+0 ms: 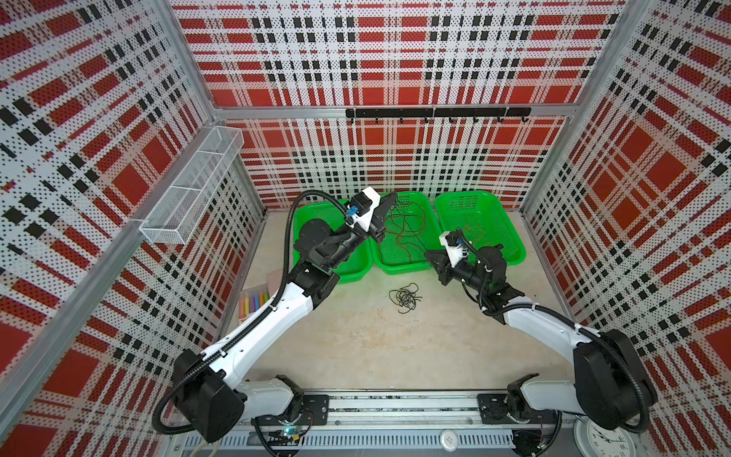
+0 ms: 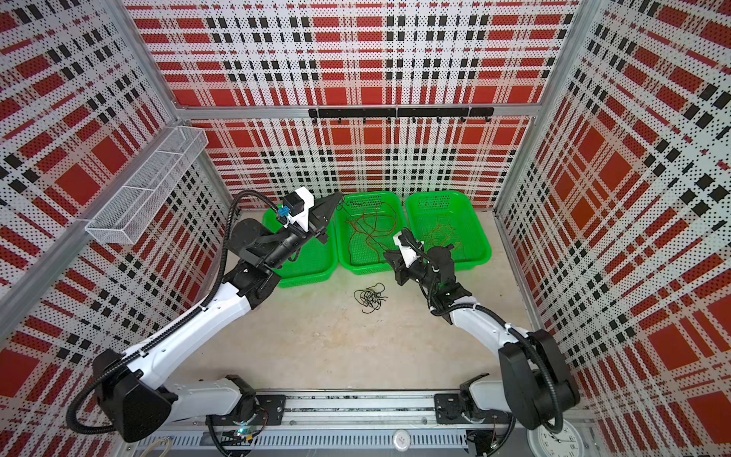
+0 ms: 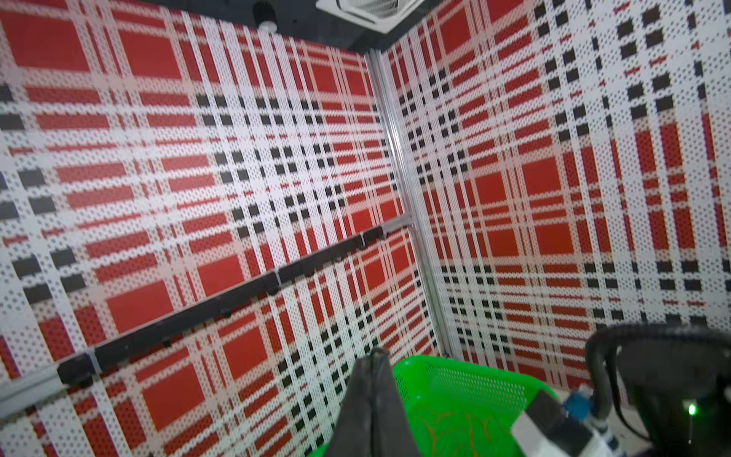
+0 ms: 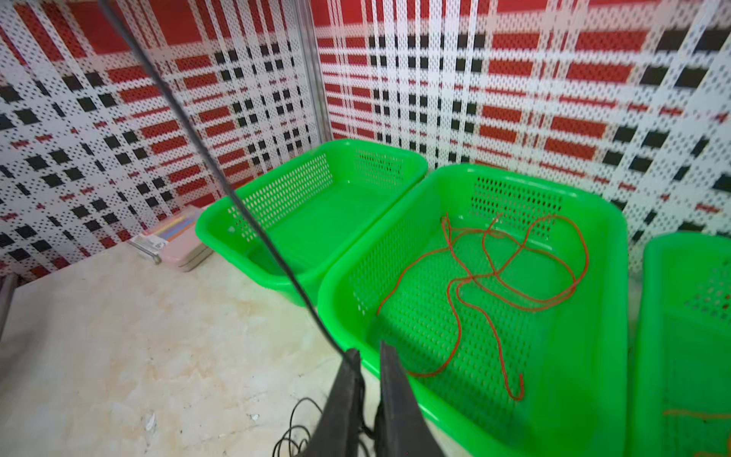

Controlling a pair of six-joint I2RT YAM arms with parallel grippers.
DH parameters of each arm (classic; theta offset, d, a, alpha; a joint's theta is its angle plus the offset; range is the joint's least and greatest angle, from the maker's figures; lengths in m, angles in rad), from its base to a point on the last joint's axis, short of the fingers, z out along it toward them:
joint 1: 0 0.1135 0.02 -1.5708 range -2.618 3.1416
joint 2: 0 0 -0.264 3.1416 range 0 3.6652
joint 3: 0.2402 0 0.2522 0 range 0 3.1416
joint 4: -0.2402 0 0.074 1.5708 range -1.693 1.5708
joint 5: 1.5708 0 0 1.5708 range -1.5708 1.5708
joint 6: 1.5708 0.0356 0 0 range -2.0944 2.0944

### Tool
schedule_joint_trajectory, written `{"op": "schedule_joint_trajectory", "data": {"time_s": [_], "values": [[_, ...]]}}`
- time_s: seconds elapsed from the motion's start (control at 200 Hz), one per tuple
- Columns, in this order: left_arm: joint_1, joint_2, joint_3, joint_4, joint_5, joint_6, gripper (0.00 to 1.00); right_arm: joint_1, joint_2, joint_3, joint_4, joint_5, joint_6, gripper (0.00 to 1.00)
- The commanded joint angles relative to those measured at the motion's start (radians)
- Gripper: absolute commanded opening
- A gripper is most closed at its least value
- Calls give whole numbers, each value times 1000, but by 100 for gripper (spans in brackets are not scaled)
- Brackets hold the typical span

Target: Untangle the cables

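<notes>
My left gripper [image 1: 394,196] [image 2: 339,195] [image 3: 377,353] is raised over the back-left corner of the middle green basket [image 1: 403,270] [image 4: 617,241], its fingers pressed shut on a thin black cable [image 2: 343,204]. In the right wrist view that black cable [image 4: 221,178] runs taut down to my right gripper [image 1: 432,255] [image 2: 389,257] [image 4: 368,349]. The right gripper's jaws stand slightly apart at the basket's front edge, and the cable lies along one finger. The rest of the black cable lies tangled on the table [image 1: 404,296] [image 2: 370,296]. A red cable [image 1: 407,231] [image 4: 514,277] loops in the middle basket.
An orange-brown cable [image 1: 476,233] [image 3: 455,427] lies in the right basket [image 1: 516,241]. The left basket [image 1: 356,273] [image 4: 205,231] holds no cable. A box of coloured sticks [image 1: 253,302] sits by the left wall, under a wire shelf [image 1: 194,186]. A hook rail [image 1: 435,112] runs along the back wall.
</notes>
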Motion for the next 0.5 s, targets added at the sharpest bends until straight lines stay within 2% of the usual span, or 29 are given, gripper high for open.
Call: {"op": "schedule_joint_trajectory", "data": {"time_s": [0.0, 0.18, 0.326, 0.496], "values": [[-28, 29, 55, 71, -27, 12, 0, 16, 27, 8, 85, -13, 46, 17], [-50, 62, 117, 62, -38, 8, 0, 17, 80, 1, 179, -25, 89, 16], [-53, 75, 140, 46, -54, 14, 0, 20, 96, -35, 273, -57, 108, 18], [-49, 86, 184, 22, -89, 19, 0, 19, 132, -34, 216, -28, 91, 16]]}}
